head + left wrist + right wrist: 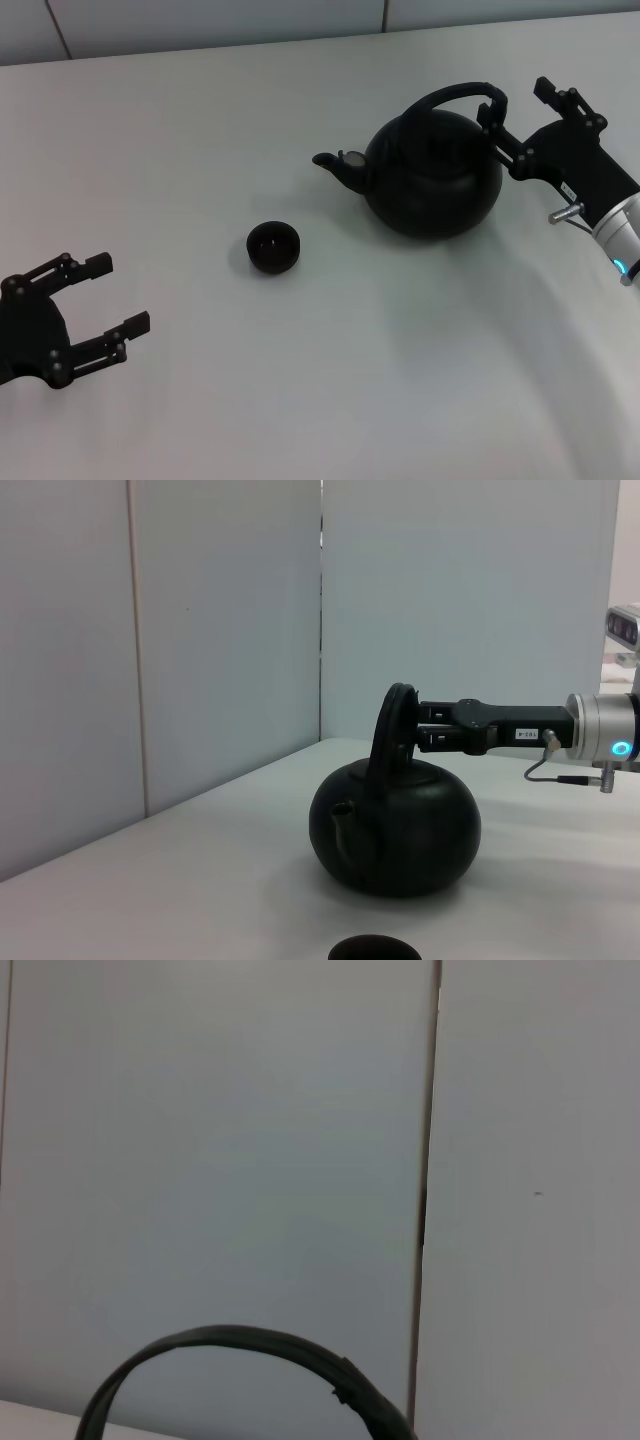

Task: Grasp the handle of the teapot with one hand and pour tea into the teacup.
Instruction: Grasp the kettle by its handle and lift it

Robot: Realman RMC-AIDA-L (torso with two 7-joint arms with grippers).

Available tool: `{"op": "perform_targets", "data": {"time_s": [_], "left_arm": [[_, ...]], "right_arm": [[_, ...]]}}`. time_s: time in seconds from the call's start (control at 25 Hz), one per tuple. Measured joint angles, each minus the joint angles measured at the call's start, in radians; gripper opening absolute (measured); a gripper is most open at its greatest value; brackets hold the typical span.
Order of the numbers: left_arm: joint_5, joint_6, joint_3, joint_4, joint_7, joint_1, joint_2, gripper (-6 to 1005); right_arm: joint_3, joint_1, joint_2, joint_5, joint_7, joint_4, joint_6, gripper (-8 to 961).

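Observation:
The matte black teapot [435, 175] stands on the white table, right of centre, with its spout pointing left. Its arched handle [455, 92] stands upright over the top. The small black teacup [273, 247] sits to the left of the spout, apart from it. My right gripper [517, 103] is open at the right end of the handle, its fingertips on either side of it, not closed. The left wrist view shows the teapot [400, 830], the handle [395, 720] and the right gripper [420, 728] reaching it. The handle's arch also shows in the right wrist view [230, 1338]. My left gripper [120, 292] is open and empty at the near left.
The white table [300, 400] stretches around the objects. A pale panelled wall [200, 25] runs behind the table's far edge.

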Motion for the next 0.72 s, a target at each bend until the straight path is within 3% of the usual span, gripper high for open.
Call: {"op": "perform_targets", "data": {"time_s": [0.52,0.64,0.72], "left_arm": [[-0.006,0.006,0.0,0.0,0.0,0.001,-0.004,793],[-0.006,0.008,0.0,0.0,0.0,0.001,-0.005,792],[-0.006,0.008,0.0,0.0,0.0,0.002,-0.005,792]], "right_arm": [[-0.003,0.004,0.0,-0.001,0.032,-0.002,0.02,756],[-0.003,0.003,0.002,-0.001,0.032,-0.002,0.02,553],[-0.003,0.003,0.002,-0.001,0.031,-0.003,0.016,509]]}}
